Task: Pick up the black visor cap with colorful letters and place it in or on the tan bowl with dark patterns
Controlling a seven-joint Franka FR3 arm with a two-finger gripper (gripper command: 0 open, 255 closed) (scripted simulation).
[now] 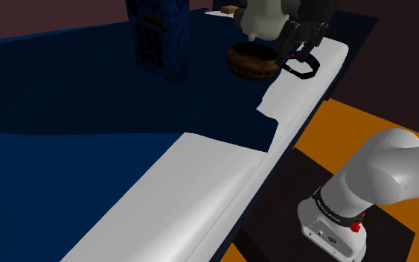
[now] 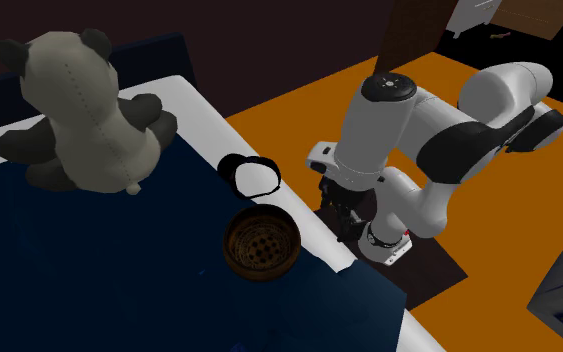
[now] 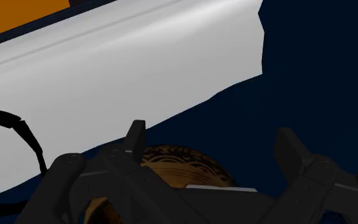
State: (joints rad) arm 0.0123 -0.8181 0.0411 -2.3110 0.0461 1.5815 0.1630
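Spanning both exterior views, the bed carries a panda plush, the tan patterned bowl and, just beside it on the white sheet, the black visor cap. The claw hovers spread and empty over the bowl. The cap lies outside its fingers, toward the sheet side, so I judge it needs a sideways shift.

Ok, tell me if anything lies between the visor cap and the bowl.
Nothing visible does. The visor cap lies right beside the bowl, only bare bed between them; the plush panda sits well aside.
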